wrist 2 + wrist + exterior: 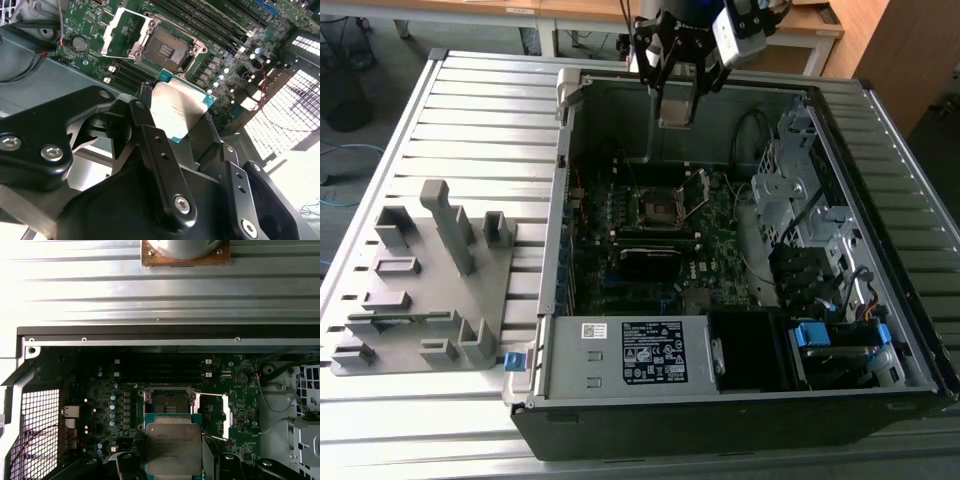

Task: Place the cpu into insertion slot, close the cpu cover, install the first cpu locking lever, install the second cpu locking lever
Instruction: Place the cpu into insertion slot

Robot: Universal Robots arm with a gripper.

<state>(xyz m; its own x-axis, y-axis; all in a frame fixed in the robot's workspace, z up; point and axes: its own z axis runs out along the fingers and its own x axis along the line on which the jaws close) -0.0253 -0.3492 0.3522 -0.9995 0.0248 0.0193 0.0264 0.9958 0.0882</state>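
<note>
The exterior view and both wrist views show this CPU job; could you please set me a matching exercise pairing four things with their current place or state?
Things:
1. the cpu
2. the insertion slot
3. the cpu cover
4. the grey fixture block

Places or states:
A. flipped open, lying beside item 2
B. standing on the slatted table, outside the computer case
C. held by the gripper, not yet seated
D. empty and uncovered

Pairs: 1-C, 2-D, 3-A, 4-B
</note>
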